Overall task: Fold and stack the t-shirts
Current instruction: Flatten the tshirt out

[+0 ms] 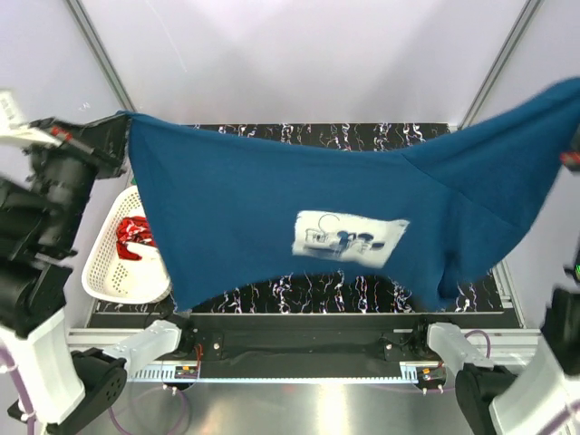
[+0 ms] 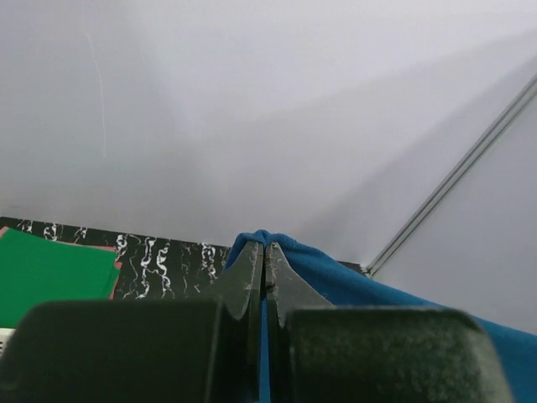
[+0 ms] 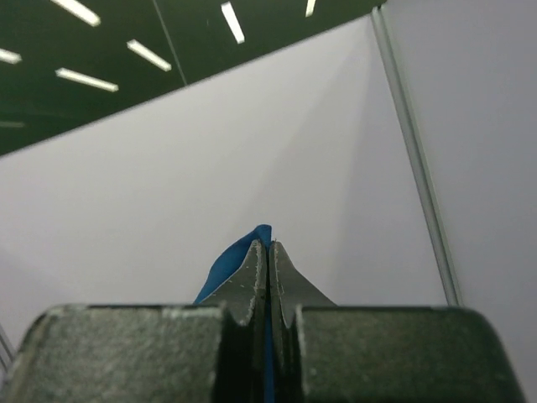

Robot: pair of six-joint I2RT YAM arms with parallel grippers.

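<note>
blue t-shirt [image 1: 272, 190]: hanging spread in the air over table [image 1: 362, 136], white print facing up-camera | left gripper [image 2: 265, 249]: pinching its top-left corner | right gripper [image 3: 268, 246]: pinching the opposite end, high at far right | red t-shirt [image 1: 134, 237]: in basket [image 1: 100, 272], below left gripper

Plain white walls [image 1: 299, 54] close the space in, joined at the back corners by slim silver metal posts [image 1: 98, 54]. The tabletop [image 1: 299, 134] is black with white squiggles. Above the wall's top edge, a dark ceiling [image 3: 268, 25] carries long strip lights [image 3: 232, 22].
</note>
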